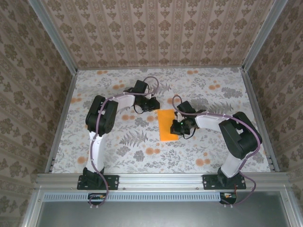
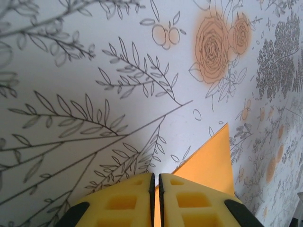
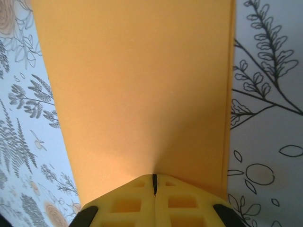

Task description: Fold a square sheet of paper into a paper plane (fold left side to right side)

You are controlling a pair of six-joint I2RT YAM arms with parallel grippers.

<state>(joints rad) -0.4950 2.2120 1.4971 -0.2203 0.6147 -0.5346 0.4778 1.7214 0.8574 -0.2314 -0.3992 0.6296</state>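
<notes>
The square sheet of paper [image 1: 165, 128], bright orange, lies flat on the floral table as a tall narrow rectangle. In the right wrist view the paper [image 3: 137, 94] shows two layers, their edges slightly offset along its right side. My right gripper [image 1: 177, 125] is shut, and its yellow tips [image 3: 154, 176] rest on the sheet around the middle of its width. My left gripper [image 1: 155, 107] is at the sheet's far left corner. Its jaws [image 2: 155, 175] stand shut but for a thin slit, over the edge of the paper [image 2: 210, 158], whose pointed corner sticks out past the right finger.
The grey floral tablecloth [image 1: 142, 142] covers the table. Patterned walls [image 1: 156, 28] close it in at the back and both sides. The arm bases [image 1: 97, 182] sit on a metal rail at the near edge.
</notes>
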